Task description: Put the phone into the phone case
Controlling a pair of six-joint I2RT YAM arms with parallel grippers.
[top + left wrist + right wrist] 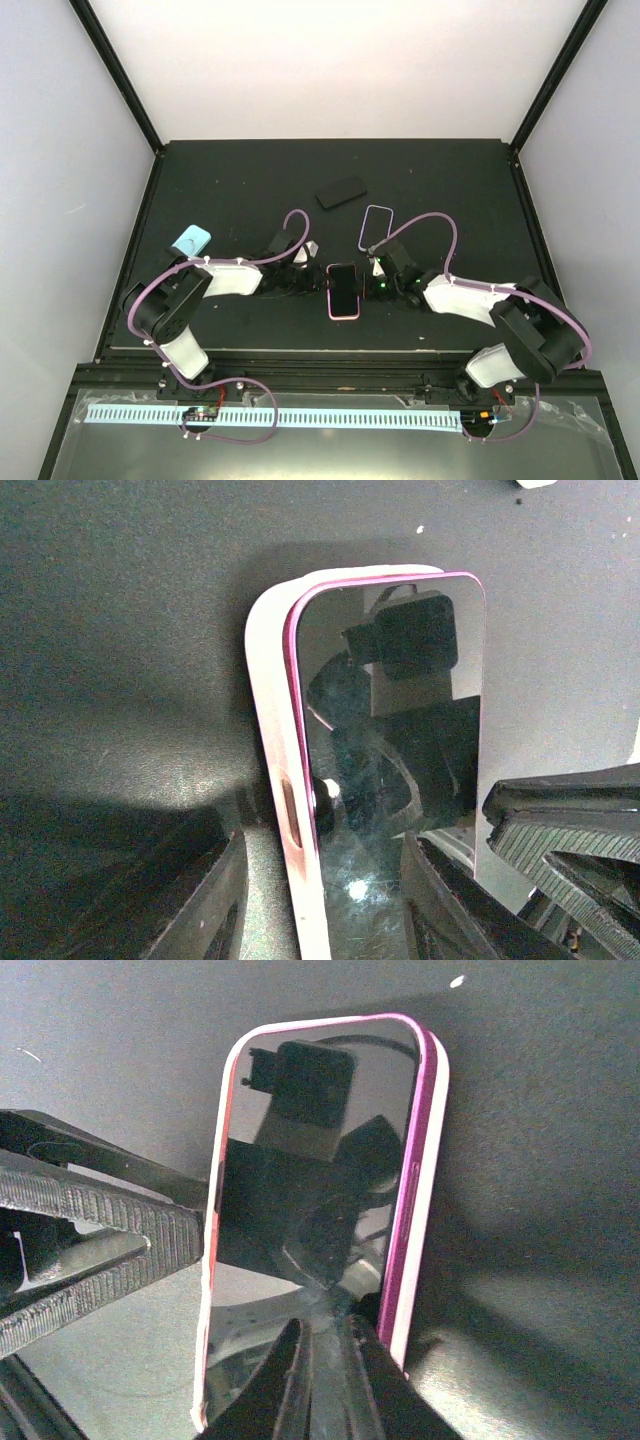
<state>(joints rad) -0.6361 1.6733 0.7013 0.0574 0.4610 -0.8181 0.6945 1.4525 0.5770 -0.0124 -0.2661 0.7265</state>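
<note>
The phone [343, 288], with a glossy black screen and a magenta rim, lies in a pale pink phone case [344, 316] at the table's near middle. In the left wrist view the case's wall [268, 710] stands out beside the phone [400, 730]. My left gripper [318, 281] is open. One finger [200, 900] is clear of the case, the other [440, 900] is over the screen. My right gripper [372, 282] is shut, and its tips [335, 1360] rest on the screen [320, 1140] by the case's rim [432, 1160].
A second black phone [341, 191] lies farther back. A clear case with a purple rim [375, 228] sits just behind my right gripper. A light blue object [188, 243] lies at the left, by the left arm.
</note>
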